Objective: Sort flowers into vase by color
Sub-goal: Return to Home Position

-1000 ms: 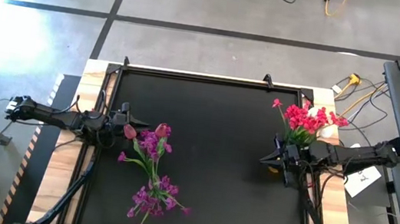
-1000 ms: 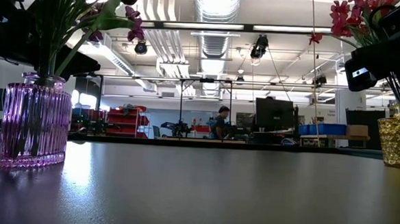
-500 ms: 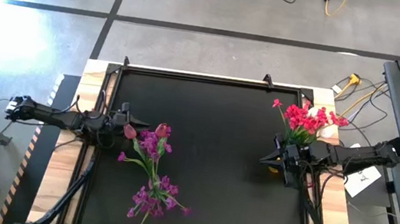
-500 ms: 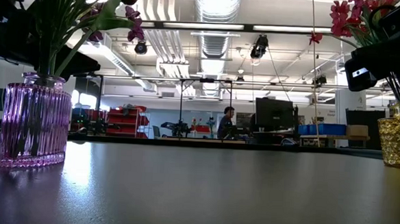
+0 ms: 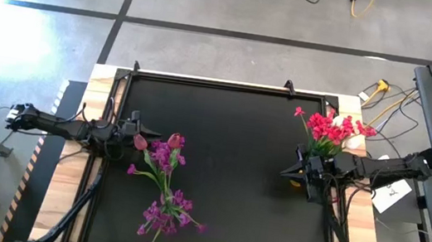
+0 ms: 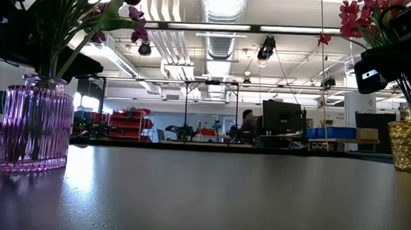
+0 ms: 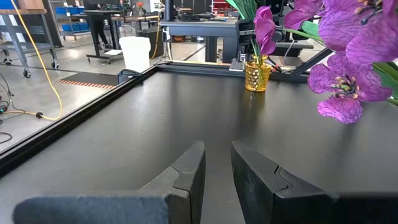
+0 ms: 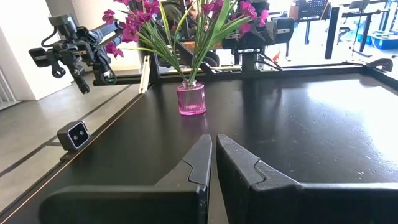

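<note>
Purple-magenta flowers [image 5: 163, 183] and two dark pink tulip buds [image 5: 140, 141] stand by their stems in a ribbed purple glass vase [image 6: 34, 124] at the table's left. Red-pink flowers [image 5: 330, 130] and a white bud [image 5: 354, 142] stand in a gold vase [image 6: 408, 145] at the table's right. My left gripper [image 5: 135, 123] hovers at the left edge beside the purple bunch, its fingers [image 7: 189, 168] a narrow gap apart and empty. My right gripper [image 5: 288, 169] hovers at the right edge beside the gold vase, shut and empty.
The black table top [image 5: 225, 181] has a raised frame [image 5: 229, 83] round it. A small camera [image 8: 77, 134] sits at the table's edge. A person [image 6: 247, 121] moves among desks in the room far behind the table.
Both arms, the vases and the flowers have kept still. Only the person in the room behind the table has walked toward the right.
</note>
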